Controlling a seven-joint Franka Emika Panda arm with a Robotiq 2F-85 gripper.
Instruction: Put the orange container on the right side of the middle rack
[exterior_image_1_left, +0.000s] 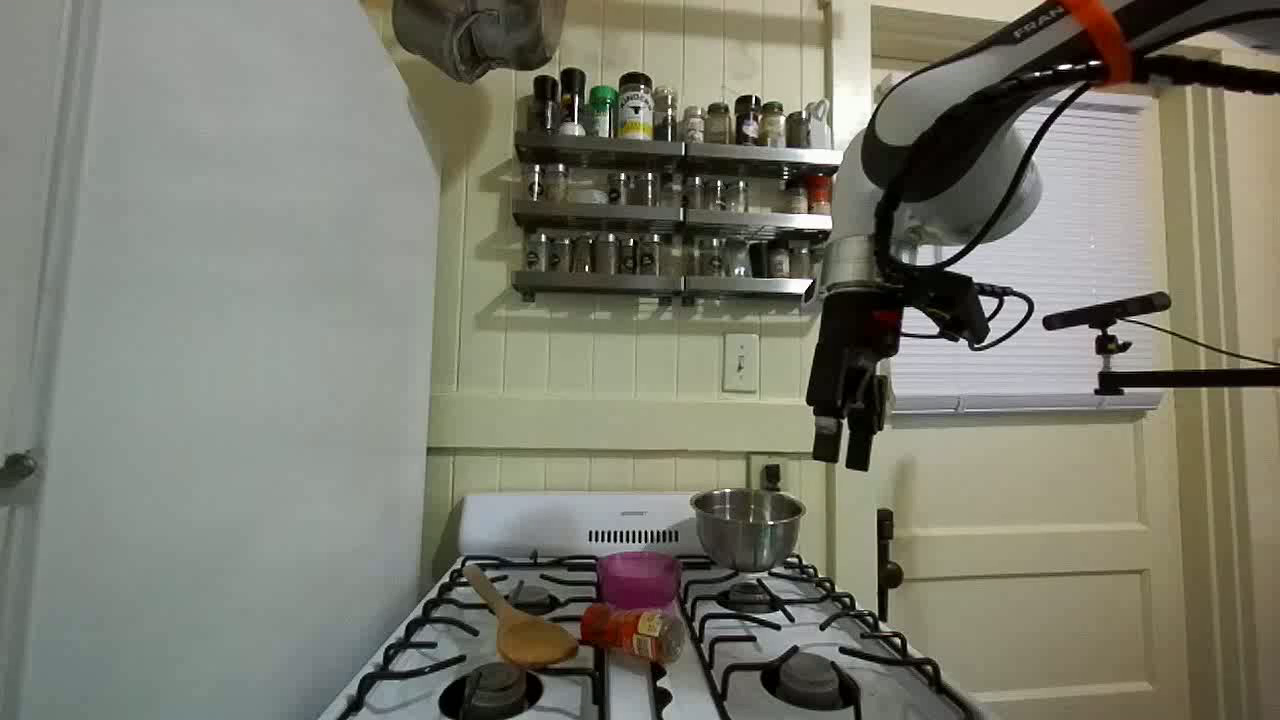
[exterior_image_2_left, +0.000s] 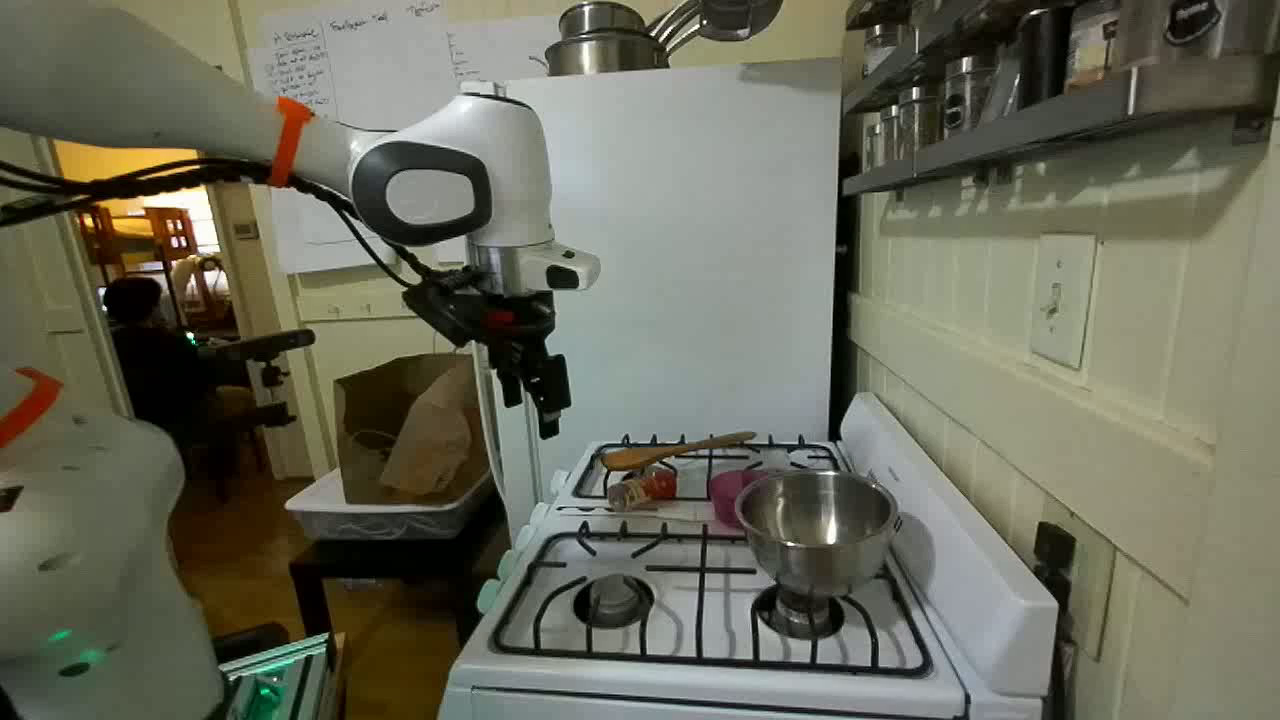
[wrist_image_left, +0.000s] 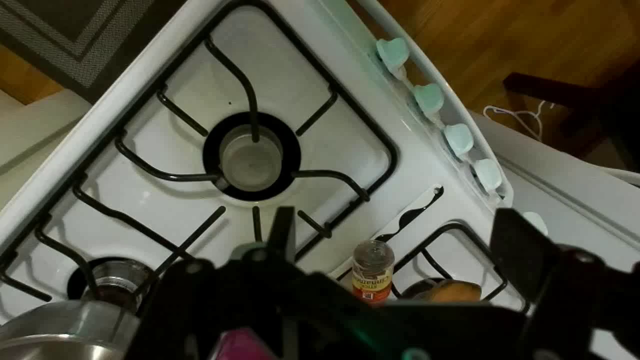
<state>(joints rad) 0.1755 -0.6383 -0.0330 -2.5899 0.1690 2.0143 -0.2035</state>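
The orange container (exterior_image_1_left: 633, 632) is a clear jar with an orange-red cap and label. It lies on its side on the stove between the burner grates, in both exterior views (exterior_image_2_left: 643, 489). It also shows in the wrist view (wrist_image_left: 372, 272), its cap end hidden behind the gripper. The middle rack (exterior_image_1_left: 757, 221) is a dark ledge on the wall with small jars; a red-topped jar (exterior_image_1_left: 819, 193) stands near its right end. My gripper (exterior_image_1_left: 843, 453) is open and empty, high above the stove's right side. Its fingers are wide apart in the wrist view (wrist_image_left: 400, 240).
A pink cup (exterior_image_1_left: 640, 578) stands just behind the container. A wooden spoon (exterior_image_1_left: 535, 640) lies beside it on the left grate. A steel bowl (exterior_image_1_left: 748, 530) sits on the back right burner. The upper rack (exterior_image_1_left: 600, 150) and lower rack (exterior_image_1_left: 600, 282) also hold several jars.
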